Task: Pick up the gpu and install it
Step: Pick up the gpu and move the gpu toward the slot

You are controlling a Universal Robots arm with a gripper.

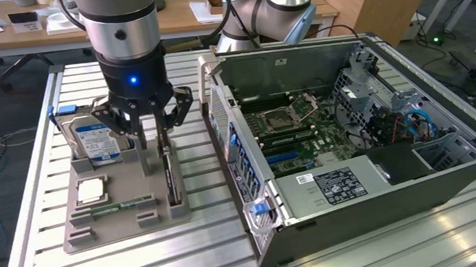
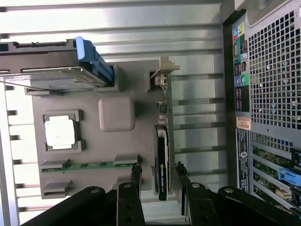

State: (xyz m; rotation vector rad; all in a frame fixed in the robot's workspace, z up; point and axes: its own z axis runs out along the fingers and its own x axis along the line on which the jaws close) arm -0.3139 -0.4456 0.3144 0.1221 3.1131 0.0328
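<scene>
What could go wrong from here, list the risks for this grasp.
1. The open gripper straddles the thin gpu standing on edge in the tray; an off-centre close might tilt it or slip.
2. The grey post and hard drive stand close by; a finger may clip them.

Gpu (image 2: pixel 161 160) upright on tray (image 1: pixel 115 225) — case (image 1: pixel 392 217) beside it (exterior view's right)
</scene>
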